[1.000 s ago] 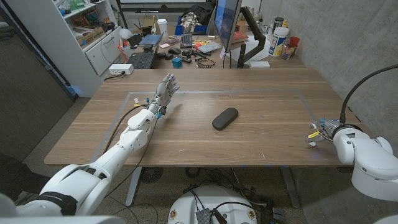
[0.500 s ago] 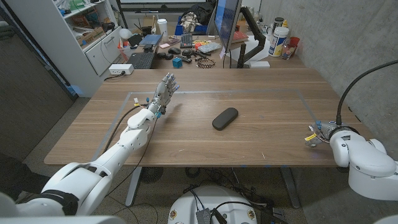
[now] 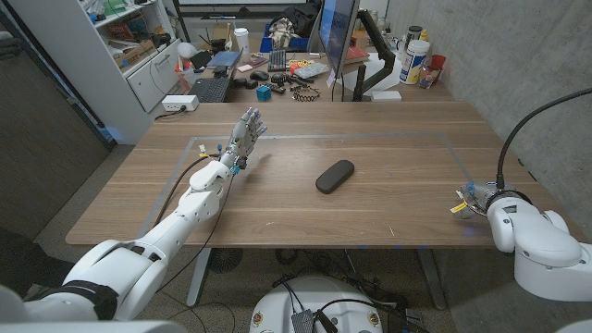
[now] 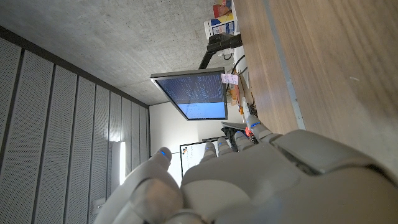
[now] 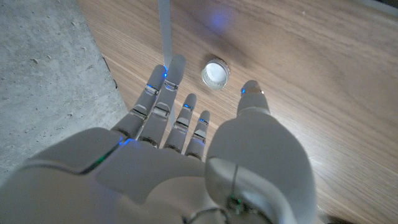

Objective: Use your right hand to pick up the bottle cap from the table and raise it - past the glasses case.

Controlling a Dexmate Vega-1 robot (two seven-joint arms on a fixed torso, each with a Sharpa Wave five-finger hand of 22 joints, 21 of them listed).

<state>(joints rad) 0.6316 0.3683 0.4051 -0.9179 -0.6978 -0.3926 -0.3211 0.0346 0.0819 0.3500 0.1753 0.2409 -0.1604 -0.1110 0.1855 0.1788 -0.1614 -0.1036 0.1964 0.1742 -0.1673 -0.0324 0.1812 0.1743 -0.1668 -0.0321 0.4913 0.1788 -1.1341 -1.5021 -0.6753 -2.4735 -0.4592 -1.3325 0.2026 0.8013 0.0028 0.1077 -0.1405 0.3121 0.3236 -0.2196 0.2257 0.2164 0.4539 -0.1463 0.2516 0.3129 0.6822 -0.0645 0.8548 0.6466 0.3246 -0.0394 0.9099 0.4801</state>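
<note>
One cap (image 5: 216, 73) on the surface (image 3: 388, 185), just past the right robot hand (image 5: 186, 130), fingers spread, empty; one case (image 3: 335, 176) mid-surface; left robot hand (image 3: 244, 137) open, empty

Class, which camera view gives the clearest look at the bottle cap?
The right wrist view: the bottle cap lies in plain sight on the table, just beyond the spread fingers of the right hand. In the head view and the left wrist view I cannot make it out.
</note>
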